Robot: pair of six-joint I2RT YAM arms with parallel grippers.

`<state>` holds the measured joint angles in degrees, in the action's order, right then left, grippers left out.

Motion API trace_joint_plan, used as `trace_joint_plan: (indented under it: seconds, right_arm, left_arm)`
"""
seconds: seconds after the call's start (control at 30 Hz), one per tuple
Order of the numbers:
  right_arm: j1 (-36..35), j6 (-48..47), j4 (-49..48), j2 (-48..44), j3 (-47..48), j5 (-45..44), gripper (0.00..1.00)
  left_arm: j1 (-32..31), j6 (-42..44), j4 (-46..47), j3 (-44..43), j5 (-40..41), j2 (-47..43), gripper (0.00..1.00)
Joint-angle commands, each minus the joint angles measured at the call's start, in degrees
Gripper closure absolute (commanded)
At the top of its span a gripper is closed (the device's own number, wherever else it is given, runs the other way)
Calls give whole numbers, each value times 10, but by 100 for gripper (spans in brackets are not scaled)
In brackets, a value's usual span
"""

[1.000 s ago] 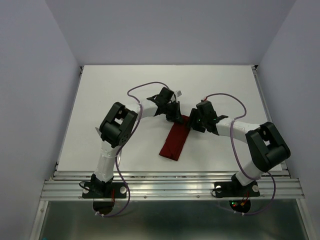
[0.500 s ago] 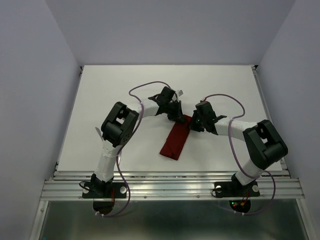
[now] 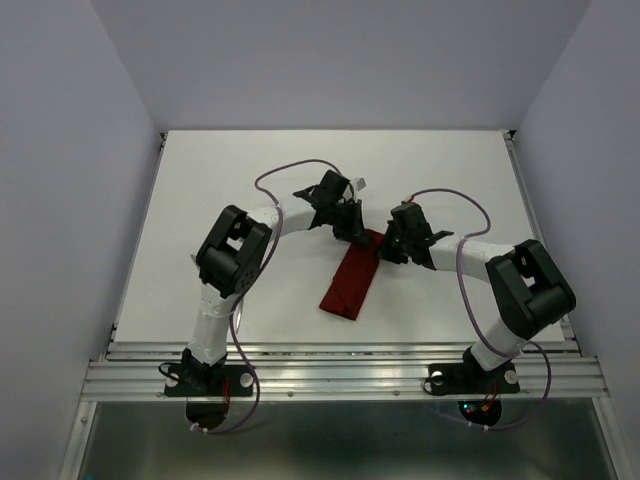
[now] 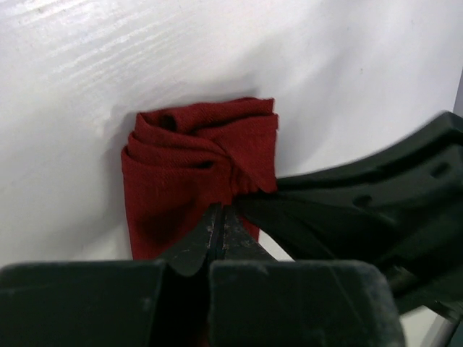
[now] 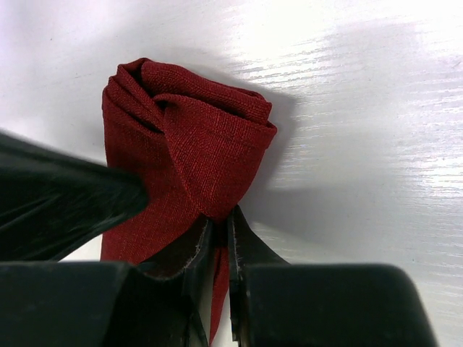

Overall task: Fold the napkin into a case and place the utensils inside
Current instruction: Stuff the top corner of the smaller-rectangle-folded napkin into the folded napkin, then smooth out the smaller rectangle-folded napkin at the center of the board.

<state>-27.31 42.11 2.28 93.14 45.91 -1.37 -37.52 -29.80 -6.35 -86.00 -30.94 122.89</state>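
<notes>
View from above. The napkin (image 3: 350, 282), already folded into a narrow maroon strip, lies on the white surface (image 3: 230, 170) between the two arms, with its long axis running from 1 o'clock to 7 o'clock. Both wrists converge on its 1 o'clock end: the left fingers (image 3: 352, 232) reach in from 10 o'clock and the right fingers (image 3: 390, 246) from 3 o'clock. Compared with a second ago, the arms have barely shifted and the strip lies where it lay. The change is at the right fingers, which have drawn together from a wide stance. Cutlery shows in part beside and beneath the left forearm.

Left wrist view. The left fingers (image 4: 221, 215) are pressed fully together, holding nothing, just above the bunched edge of the napkin (image 4: 188, 166). The other arm's dark finger enters from 3 o'clock and meets the same fold.

Right wrist view. The right fingers (image 5: 218, 230) stand almost closed, with a thin layer of the napkin (image 5: 195, 137) caught between them. Beyond them, at 12 o'clock, the cloth end shows as rolled, layered folds. The left arm's finger crosses at 9 o'clock.

Only the right fingers now grip this end, so the step in hand is probably finishing or parting these layers to form the case. Loading the utensils appears to lie ahead.
</notes>
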Motion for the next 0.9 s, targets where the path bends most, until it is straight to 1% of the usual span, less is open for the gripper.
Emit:
trace_joint_plan:
  seconds: [0.0, 0.13, 0.2, 0.23, 0.27, 0.33, 0.37, 0.43, 0.5, 0.63, 0.67, 0.73, 0.77, 0.87]
  right_arm:
    - [2, 9, -14, -7, -12, -20, 99]
    - [2, 9, -14, -3, -6, -19, 99]
    - [2, 10, -13, -3, -6, -17, 80]
    - [2, 11, -12, -8, -6, -16, 62]
    - [2, 12, -12, -11, -9, -14, 53]
    - [2, 12, -11, -19, -13, -12, 41]
    - [2, 14, -7, -26, -19, -7, 33]
    - [2, 15, -3, -35, -28, -1, 27]
    - [2, 22, -3, -49, -44, 9, 25]
    - [2, 44, -23, -72, -84, 66, 25]
    - [-3, 48, -43, -74, -92, 74, 25]
    - [-8, 62, -45, -80, -103, 82, 26]
    - [-24, 70, -47, -81, -112, 86, 26]
    - [-42, 82, -54, -86, -129, 91, 29]
  left_arm:
    - [-4, 26, -18, 17, 7, -98, 100]
    - [-3, 31, -31, 56, 20, -131, 100]
    - [-3, 33, -31, 78, 36, -147, 100]
    - [-4, 33, -31, 102, 43, -162, 100]
    - [-3, 34, -33, 115, 59, -170, 100]
    - [-2, 35, -39, 147, 74, -193, 100]
    - [-1, 35, -41, 158, 89, -199, 100]
    - [1, 33, -47, 186, 105, -216, 100]
    - [3, 30, -50, 203, 124, -226, 100]
    - [8, 18, -47, 251, 145, -250, 100]
    - [10, 16, -47, 267, 153, -257, 100]
    - [9, 12, -49, 279, 164, -261, 100]
    - [10, 11, -49, 290, 168, -263, 100]
    - [10, 7, -45, 313, 159, -263, 100]
